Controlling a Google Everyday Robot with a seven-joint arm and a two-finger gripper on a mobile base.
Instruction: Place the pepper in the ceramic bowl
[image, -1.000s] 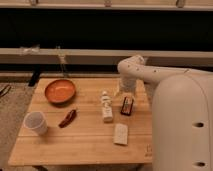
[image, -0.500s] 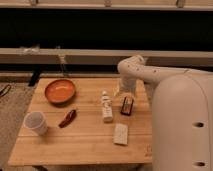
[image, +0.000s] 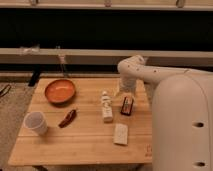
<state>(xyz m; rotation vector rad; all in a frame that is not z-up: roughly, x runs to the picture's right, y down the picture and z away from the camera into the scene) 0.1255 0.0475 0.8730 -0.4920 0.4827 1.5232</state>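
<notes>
The pepper (image: 68, 118), small, slim and dark red, lies on the wooden table (image: 85, 142) left of centre. It is just below the ceramic bowl (image: 60, 91), a round orange-red bowl standing empty at the table's back left. My white arm bends down over the back right of the table. My gripper (image: 126, 92) hangs at its end, just above a dark block, far to the right of the pepper and the bowl. It holds nothing that I can see.
A white translucent cup (image: 36, 123) stands at the left edge near the pepper. A white bottle-like object (image: 106, 106) lies mid-table, with a dark red-marked block (image: 127, 105) to its right and a pale block (image: 120, 134) in front. My white body (image: 182, 125) fills the right side.
</notes>
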